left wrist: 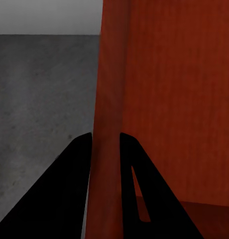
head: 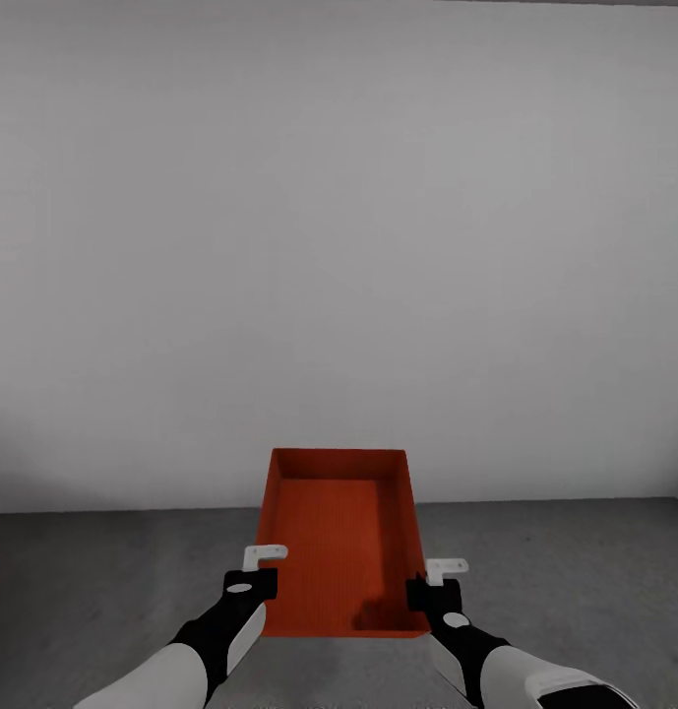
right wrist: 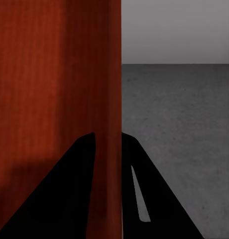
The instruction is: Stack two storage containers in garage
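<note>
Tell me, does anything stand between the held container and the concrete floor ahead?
Nothing visible does. Both claws, left and right, clamp the red-orange storage container by its side walls, and the grey floor before the white wall looks bare.

Garage: concrete floor (head: pixel 575 561), white wall (head: pixel 339 246)

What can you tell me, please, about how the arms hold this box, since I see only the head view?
Observer: In the left wrist view, the left gripper's two black fingers straddle the side wall of the red-orange rectangular storage container, one inside, one outside.
Operator: And the right side?
Observer: The right gripper clamps the opposite wall the same way.
Operator: What lies beside the box?
Observer: Mottled dark grey concrete floor reaching a pale wall.
</note>
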Controlling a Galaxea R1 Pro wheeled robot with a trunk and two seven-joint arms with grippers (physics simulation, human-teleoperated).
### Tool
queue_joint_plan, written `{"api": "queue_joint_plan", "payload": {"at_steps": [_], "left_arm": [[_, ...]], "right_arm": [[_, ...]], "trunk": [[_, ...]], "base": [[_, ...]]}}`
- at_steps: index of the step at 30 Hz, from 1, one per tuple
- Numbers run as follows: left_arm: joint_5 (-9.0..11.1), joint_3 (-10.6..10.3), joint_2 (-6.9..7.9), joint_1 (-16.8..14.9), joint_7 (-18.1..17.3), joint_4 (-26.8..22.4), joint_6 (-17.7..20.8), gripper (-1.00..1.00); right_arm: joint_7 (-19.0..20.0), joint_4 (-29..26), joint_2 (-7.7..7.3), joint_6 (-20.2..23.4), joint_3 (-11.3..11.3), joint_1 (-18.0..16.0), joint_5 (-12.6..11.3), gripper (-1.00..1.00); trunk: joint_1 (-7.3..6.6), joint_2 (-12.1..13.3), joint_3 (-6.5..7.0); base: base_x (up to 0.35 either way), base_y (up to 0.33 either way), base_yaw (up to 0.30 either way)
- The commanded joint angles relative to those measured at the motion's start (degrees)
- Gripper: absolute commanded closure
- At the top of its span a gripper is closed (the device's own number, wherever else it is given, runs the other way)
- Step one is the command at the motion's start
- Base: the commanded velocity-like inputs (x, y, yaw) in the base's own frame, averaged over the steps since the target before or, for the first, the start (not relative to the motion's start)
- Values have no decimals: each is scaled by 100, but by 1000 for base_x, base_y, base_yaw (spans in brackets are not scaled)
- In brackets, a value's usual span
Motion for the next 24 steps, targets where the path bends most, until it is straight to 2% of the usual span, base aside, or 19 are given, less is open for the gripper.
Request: {"api": "queue_joint_plan", "payload": {"at_steps": [1,14,24], "left_arm": [[-86,452,6,-7,81,-30,-206,100],[-86,452,6,-7,81,-30,-206,100],[-86,452,6,-7,81,-30,-206,100]], "right_arm": [[14,1,3,8,-319,0,85,100],[14,1,8,-7,-319,0,86,100],[14,1,7,-22,-319,0,86,100]], "trunk": [[1,-7,-18],[1,-7,-138],[1,-7,-167]], "base": [[0,0,-7],[0,0,-1],[0,0,12]]}}
